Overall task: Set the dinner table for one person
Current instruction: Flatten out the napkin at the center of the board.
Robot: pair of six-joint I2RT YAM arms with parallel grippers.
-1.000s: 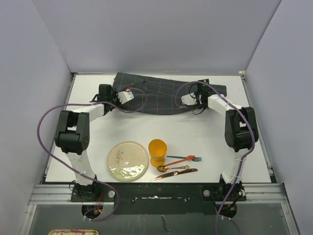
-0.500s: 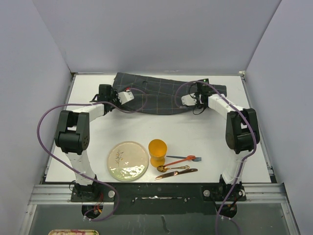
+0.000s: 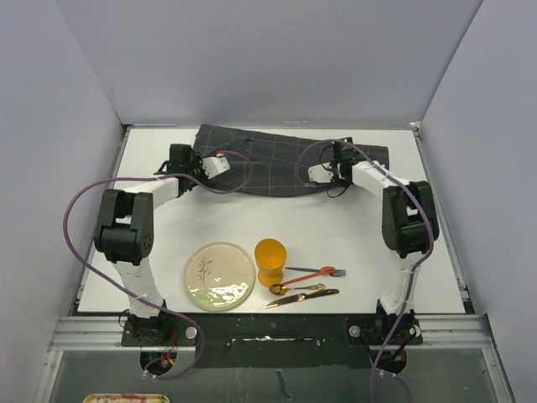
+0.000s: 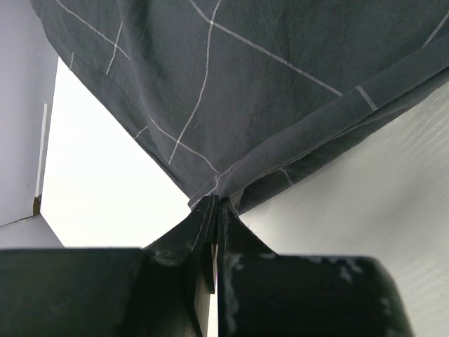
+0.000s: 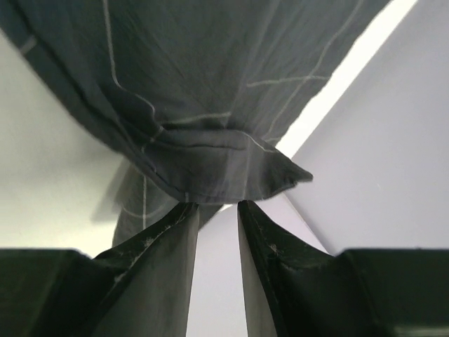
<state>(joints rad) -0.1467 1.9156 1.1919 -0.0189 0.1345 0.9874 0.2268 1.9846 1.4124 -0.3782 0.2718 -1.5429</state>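
Note:
A dark grey cloth (image 3: 277,159) with a thin light grid lies rumpled across the far side of the white dinner table (image 3: 352,235). My left gripper (image 3: 230,169) is shut on the cloth's near edge; in the left wrist view the fabric (image 4: 245,84) is pinched between the closed fingertips of that gripper (image 4: 216,207). My right gripper (image 3: 310,177) stands open at the cloth's right part. In the right wrist view a folded corner of cloth (image 5: 196,105) hangs just past the parted tips of that gripper (image 5: 217,205), with nothing between them.
Near the front edge sit a cream plate (image 3: 220,275), an orange cup (image 3: 270,260), an orange-and-blue fork (image 3: 315,272), a copper spoon (image 3: 295,289) and a copper knife (image 3: 302,296). Purple walls enclose the table on three sides.
My right gripper has opened and let go of the cloth, and its wrist has shifted slightly left. The left gripper has kept its grip and not moved.

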